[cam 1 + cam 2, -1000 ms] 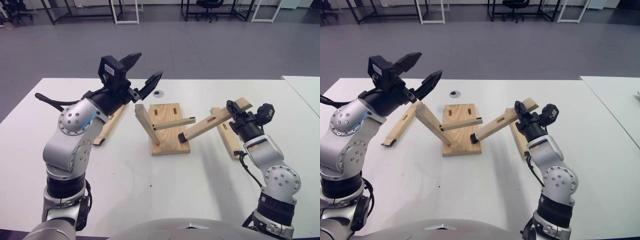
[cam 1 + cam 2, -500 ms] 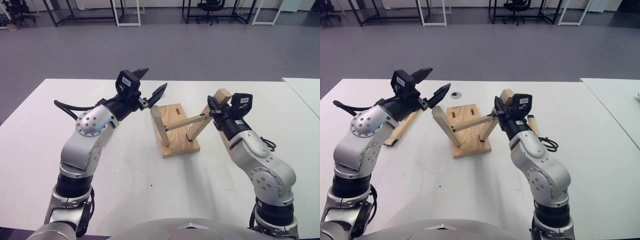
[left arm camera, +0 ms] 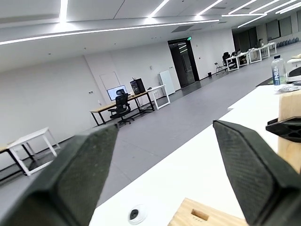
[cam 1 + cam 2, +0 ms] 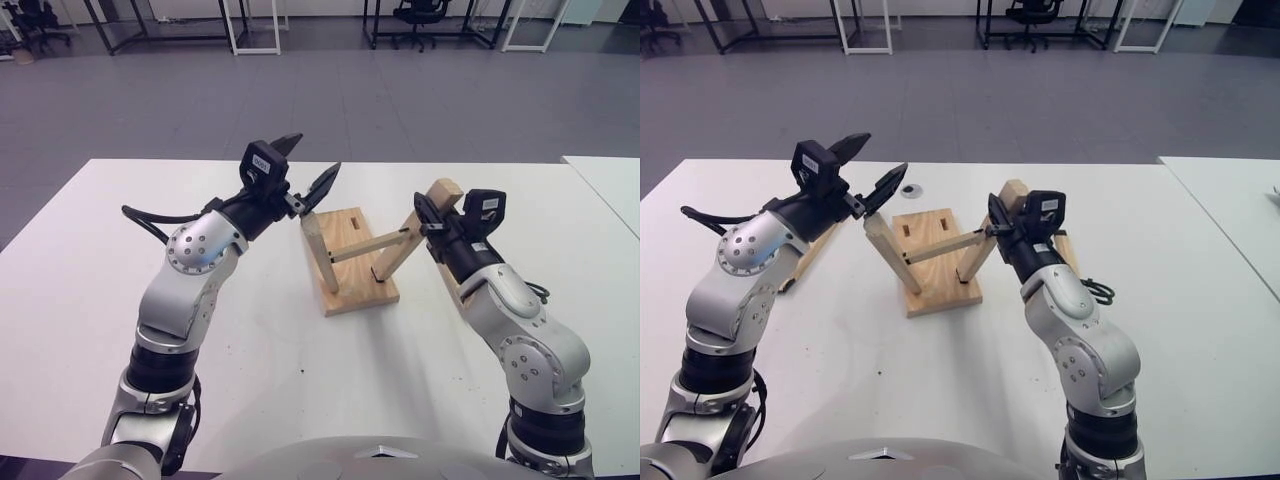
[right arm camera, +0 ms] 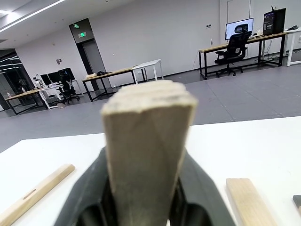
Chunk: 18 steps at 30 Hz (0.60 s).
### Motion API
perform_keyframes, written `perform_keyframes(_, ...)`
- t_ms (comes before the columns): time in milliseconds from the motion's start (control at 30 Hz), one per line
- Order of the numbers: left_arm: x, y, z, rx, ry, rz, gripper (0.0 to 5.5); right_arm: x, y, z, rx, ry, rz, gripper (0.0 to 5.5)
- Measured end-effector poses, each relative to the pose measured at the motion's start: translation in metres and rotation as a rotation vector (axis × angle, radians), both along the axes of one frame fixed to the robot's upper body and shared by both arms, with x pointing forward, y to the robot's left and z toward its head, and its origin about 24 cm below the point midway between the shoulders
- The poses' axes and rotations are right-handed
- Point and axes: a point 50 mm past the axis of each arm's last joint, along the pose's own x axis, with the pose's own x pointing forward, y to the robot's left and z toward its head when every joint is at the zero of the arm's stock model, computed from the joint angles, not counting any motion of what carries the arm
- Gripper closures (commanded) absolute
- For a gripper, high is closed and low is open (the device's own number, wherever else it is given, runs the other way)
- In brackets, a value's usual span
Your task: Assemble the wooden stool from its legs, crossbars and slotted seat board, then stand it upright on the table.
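The slotted seat board [image 4: 358, 285] lies flat on the white table [image 4: 300, 400]. Two wooden legs rise from it, joined by a thin crossbar [image 4: 366, 245]. The left leg [image 4: 321, 255] leans left, and my left gripper [image 4: 315, 155] hangs open just above its top end, touching nothing. In the left wrist view its fingers [image 3: 75, 183] are spread wide. My right gripper [image 4: 430, 212] is shut on the upper part of the right leg [image 4: 403, 245], which leans right. That leg [image 5: 148, 113] stands between the pads in the right wrist view.
A loose leg [image 4: 812, 248] lies on the table behind my left arm. Another loose piece [image 4: 1067, 248] lies behind my right forearm. A small round grommet [image 4: 912, 189] sits behind the seat board. The table's near half is free room.
A second ago the right leg lay low and slanted; my right gripper has raised it up over the board. My left gripper came down and right, ending above the left leg's top.
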Motion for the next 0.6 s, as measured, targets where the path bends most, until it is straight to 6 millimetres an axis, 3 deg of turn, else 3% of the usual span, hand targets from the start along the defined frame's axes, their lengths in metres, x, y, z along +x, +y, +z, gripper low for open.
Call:
perform_keyframes(133,0.000,-0.007,0.021,0.036,-0.044,-0.022,1.81,-0.003,-0.002,-0.006,0.002,-0.012,0.010,4.47)
perform_keyframes(267,-0.014,-0.015,0.044,0.039,-0.094,-0.094,1.81,-0.006,-0.002,-0.009,-0.006,-0.029,0.012,4.47)
perform_keyframes(467,-0.018,-0.014,0.039,0.070,-0.062,-0.089,1.81,-0.005,-0.003,-0.009,-0.008,-0.033,0.018,4.47)
perform_keyframes(533,-0.017,-0.012,0.022,0.104,-0.002,-0.072,1.81,-0.004,-0.002,-0.009,-0.009,-0.035,0.025,4.47)
perform_keyframes(600,-0.017,-0.009,0.010,0.141,0.014,-0.053,1.81,-0.003,-0.004,-0.008,-0.020,-0.041,0.033,3.94)
